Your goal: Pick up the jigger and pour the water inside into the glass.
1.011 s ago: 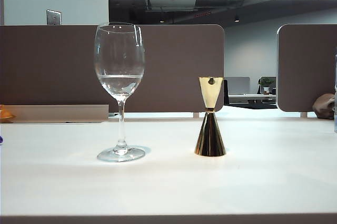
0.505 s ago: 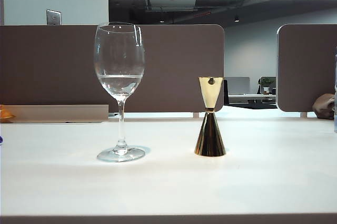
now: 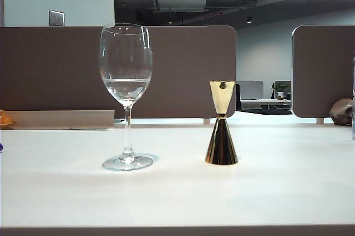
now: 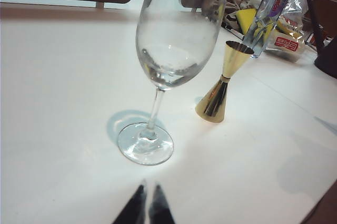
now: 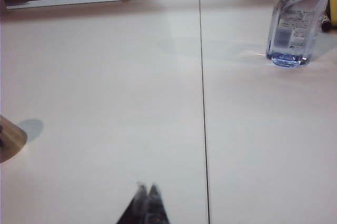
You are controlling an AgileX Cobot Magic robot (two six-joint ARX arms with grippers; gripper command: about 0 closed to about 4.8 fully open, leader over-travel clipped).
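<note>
Jigger [image 3: 221,128] standing upright just right of glass [image 3: 126,81], apart. Left gripper [image 4: 147,191] & right gripper [image 5: 147,190] both sitting closed, empty, short of glass.

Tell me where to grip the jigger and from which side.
Grip the jigger at its narrow waist, where the two cones meet: the flare above and below should keep it from slipping. It stands upright, so come in level, from the right in the exterior view, since the glass stands to its left. The right gripper is shut and would need to open first; the left gripper faces the glass.
</note>
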